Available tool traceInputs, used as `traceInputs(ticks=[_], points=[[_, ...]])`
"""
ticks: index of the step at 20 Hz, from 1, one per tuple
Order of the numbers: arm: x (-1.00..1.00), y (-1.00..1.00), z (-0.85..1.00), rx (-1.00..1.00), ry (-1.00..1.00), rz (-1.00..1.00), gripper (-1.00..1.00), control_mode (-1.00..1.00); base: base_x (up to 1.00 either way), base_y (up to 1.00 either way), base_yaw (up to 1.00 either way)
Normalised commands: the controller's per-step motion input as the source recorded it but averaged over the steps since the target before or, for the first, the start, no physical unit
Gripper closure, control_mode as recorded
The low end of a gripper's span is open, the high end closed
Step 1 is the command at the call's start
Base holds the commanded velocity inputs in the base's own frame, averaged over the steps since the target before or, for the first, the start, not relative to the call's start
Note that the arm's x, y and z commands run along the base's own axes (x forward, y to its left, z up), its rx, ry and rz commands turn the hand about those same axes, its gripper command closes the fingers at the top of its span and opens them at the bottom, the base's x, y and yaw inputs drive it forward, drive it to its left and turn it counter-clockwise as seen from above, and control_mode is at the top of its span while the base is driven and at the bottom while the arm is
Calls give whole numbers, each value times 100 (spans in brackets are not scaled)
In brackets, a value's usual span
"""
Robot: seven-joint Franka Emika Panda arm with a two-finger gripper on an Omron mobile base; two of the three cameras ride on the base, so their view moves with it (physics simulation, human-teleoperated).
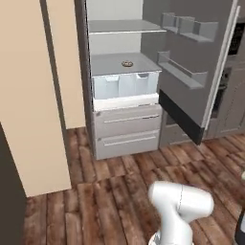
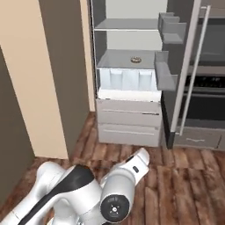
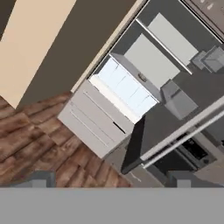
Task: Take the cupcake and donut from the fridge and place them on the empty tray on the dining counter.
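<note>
My gripper (image 3: 111, 181) is standing with its jaws fully apart and holding nothing; in the hand view only the two dark fingertips (image 3: 38, 179) are showing at the bottom, well short of the fridge (image 3: 131, 87). My arm (image 2: 88, 193) is sitting folded low over the wooden floor (image 1: 110, 191), with the white forearm (image 1: 184, 203) showing at the bottom of the left base view.

Ahead of me, the fridge is standing with its door (image 1: 191, 62) swung wide to the right, the long thin handle (image 2: 191, 74) running down its outer edge. The door bins (image 1: 184, 26) on the inner face are facing the shelves.

The donut (image 1: 127, 63) is lying flat on the lower grey shelf (image 1: 119, 64), towards the back and roughly centred; it is also showing in the right base view (image 2: 135, 58) and as a small blurred ring in the hand view (image 3: 142, 78). Above it an upper shelf (image 1: 122, 26) is showing bare. Directly beneath the donut's shelf a pale translucent crisper box (image 1: 125, 86) is sitting, and below that two grey drawers (image 1: 128, 131) are closed.

I cannot make out the cupcake in these views.

To the left of the fridge a beige panel (image 1: 28, 95) is standing; to the right, behind the door, a dark oven (image 2: 206, 92) is set among grey cabinets.
</note>
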Motion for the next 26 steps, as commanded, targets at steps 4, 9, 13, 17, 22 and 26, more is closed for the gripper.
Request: traceInputs(ticks=[4,9,13,17,22,26], points=[[0,0,0,0,0,0,-100,100,15,68,68],[0,0,0,0,0,0,-100,100,49,47,38],[0,0,0,0,0,0,-100,100,79,-8,6],[0,0,0,0,0,0,-100,100,90,-39,0],[0,0,0,0,0,0,-100,100,89,-55,0],[0,0,0,0,0,0,-100,100,65,-72,1]])
